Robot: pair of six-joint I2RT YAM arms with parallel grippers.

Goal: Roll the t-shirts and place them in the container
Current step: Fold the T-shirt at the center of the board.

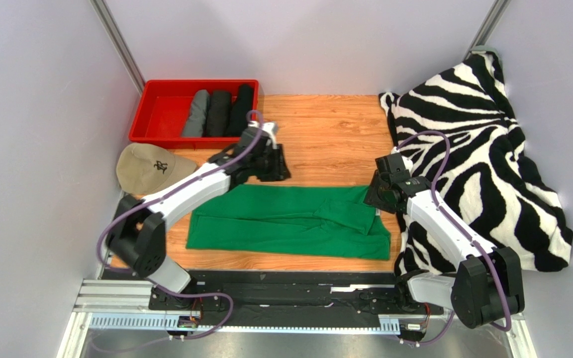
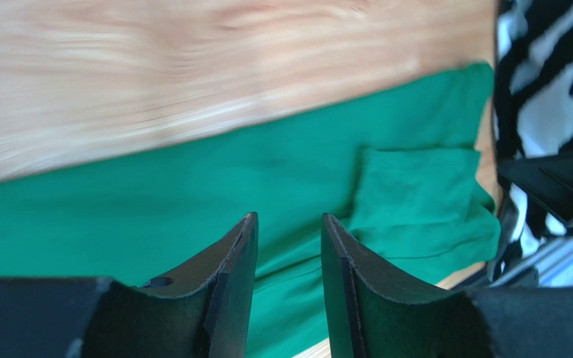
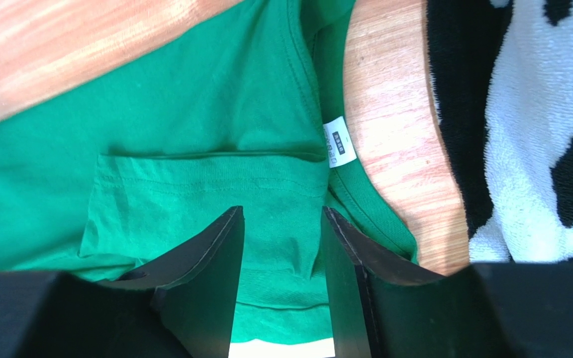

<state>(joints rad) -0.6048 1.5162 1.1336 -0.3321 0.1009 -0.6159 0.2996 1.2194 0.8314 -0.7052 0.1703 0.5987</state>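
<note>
A bright green t-shirt (image 1: 289, 224) lies flat on the wooden table, folded into a long band. Its collar end with a small white label (image 3: 339, 143) points right. My left gripper (image 1: 274, 165) hovers open just beyond the shirt's far edge, left of its middle. In the left wrist view the green cloth (image 2: 192, 186) shows below the left gripper (image 2: 289, 218), with nothing between the jaws. My right gripper (image 1: 379, 195) stands open over the shirt's right end, and in its wrist view the right gripper (image 3: 282, 212) straddles the folded sleeve (image 3: 192, 186). One grey rolled shirt (image 1: 196, 113) and two black rolled shirts (image 1: 218, 112) (image 1: 242, 108) lie in the bin.
A red bin (image 1: 162, 112) stands at the back left. A beige cap (image 1: 151, 168) lies in front of it, beside my left arm. A zebra-striped blanket (image 1: 476, 149) is heaped along the right side, close to my right arm. Grey walls enclose the table.
</note>
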